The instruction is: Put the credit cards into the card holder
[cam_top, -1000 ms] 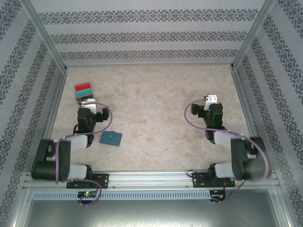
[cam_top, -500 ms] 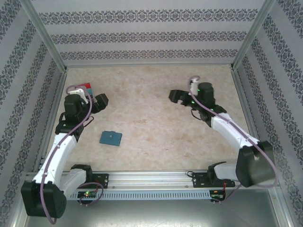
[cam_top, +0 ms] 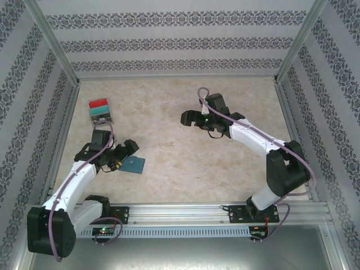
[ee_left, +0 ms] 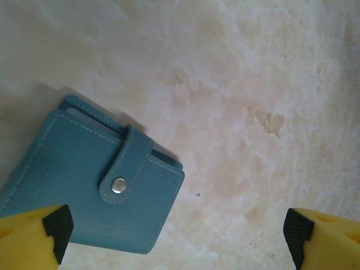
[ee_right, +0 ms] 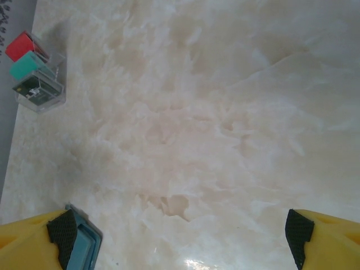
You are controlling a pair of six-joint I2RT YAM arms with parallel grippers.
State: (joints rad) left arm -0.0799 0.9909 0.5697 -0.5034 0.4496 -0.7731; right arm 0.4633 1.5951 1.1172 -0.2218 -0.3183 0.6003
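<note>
The card holder (cam_top: 133,164) is a teal-blue wallet, folded shut with a snap strap, lying flat at the near left of the table. My left gripper (cam_top: 124,156) hovers open over its left side. In the left wrist view the card holder (ee_left: 95,185) lies beside the left fingertip (ee_left: 53,228), with the left gripper (ee_left: 177,242) empty. A red card (cam_top: 99,103) and a teal-green card (cam_top: 100,110) stand in a clear box at the far left. My right gripper (cam_top: 194,120) is open over the table's middle, holding nothing. The right wrist view has the red card (ee_right: 19,45), the teal-green card (ee_right: 25,66) and a corner of the card holder (ee_right: 85,247).
The clear plastic box (cam_top: 101,114) stands near the left wall, also seen as the box (ee_right: 39,90) in the right wrist view. Patterned walls and metal frame posts enclose the marble table (cam_top: 180,169) on three sides.
My left arm has swung from the card box down to the card holder. My right arm has stretched leftward to the table's middle. Both grippers stay open.
</note>
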